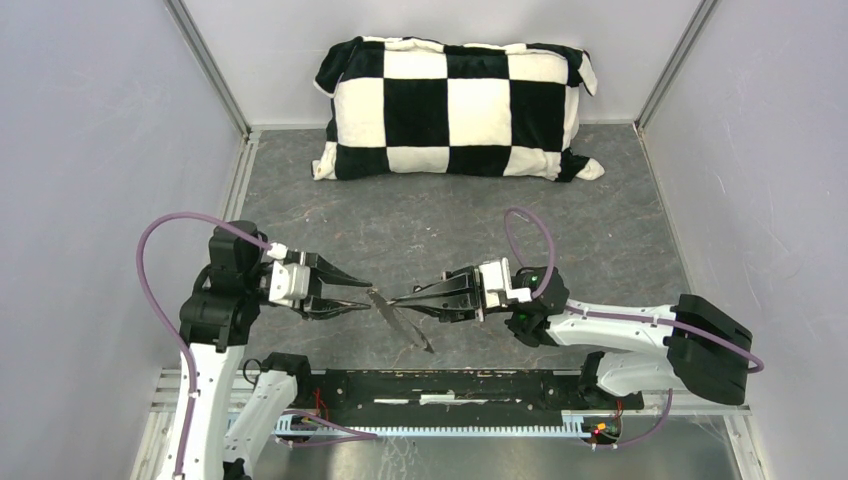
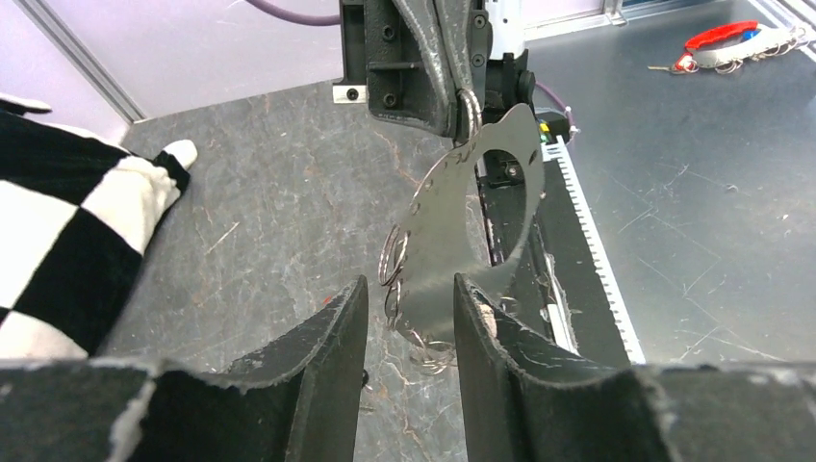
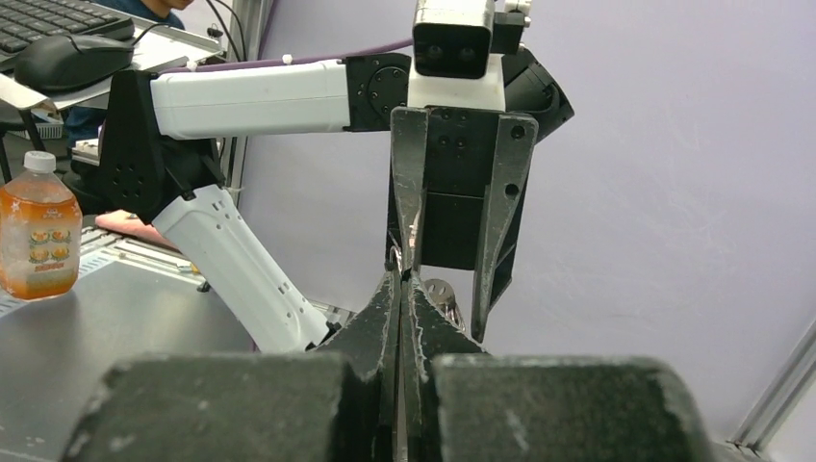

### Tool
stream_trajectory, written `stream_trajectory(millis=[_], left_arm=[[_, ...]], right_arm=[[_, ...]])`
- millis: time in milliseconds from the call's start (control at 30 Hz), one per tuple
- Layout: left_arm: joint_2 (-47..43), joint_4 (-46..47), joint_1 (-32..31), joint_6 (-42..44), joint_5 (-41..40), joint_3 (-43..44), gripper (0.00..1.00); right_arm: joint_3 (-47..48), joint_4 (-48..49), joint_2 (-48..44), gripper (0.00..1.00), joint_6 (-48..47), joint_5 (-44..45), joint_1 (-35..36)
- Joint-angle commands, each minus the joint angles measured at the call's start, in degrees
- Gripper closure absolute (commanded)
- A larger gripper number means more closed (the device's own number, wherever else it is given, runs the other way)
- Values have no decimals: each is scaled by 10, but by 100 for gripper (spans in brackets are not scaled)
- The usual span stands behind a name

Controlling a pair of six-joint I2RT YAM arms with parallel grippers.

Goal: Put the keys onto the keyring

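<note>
1. Note right tool (image 1: 392, 298) clamped shut on top edge of keyring (image 2: 443, 241), a flat grey plate with one large hole and small rings (image 2: 393, 265) along one edge, hanging over tabletop (image 1: 450, 220).
2. Read long axis as running downward from right tool's tips, lower end lying between spread fingers of left tool (image 1: 367, 296), open and gripping nothing.
3. Judge left tool nearer to free end; expect closing on that end as next need.
4. Count one keyring, two tools; cannot count small rings. Cannot pick out keys with certainty.
</note>
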Motion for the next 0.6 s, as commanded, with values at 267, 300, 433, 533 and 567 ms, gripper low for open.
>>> stream_trajectory(millis=[267, 300, 433, 533, 567], left_arm=[[-19, 14, -1, 33, 18, 10, 57], [-19, 14, -1, 31, 19, 10, 57], [-19, 14, -1, 18, 22, 9, 55], [-19, 13, -1, 7, 17, 9, 50], [-19, 14, -1, 5, 15, 10, 48]], right_arm=[[17, -98, -34, 99, -130, -58, 19], [19, -115, -36, 99, -139, -60, 21], [28, -164, -44, 99, -172, -60, 27], [32, -194, -48, 99, -197, -57, 31], [34, -203, -49, 99, -205, -54, 32]])
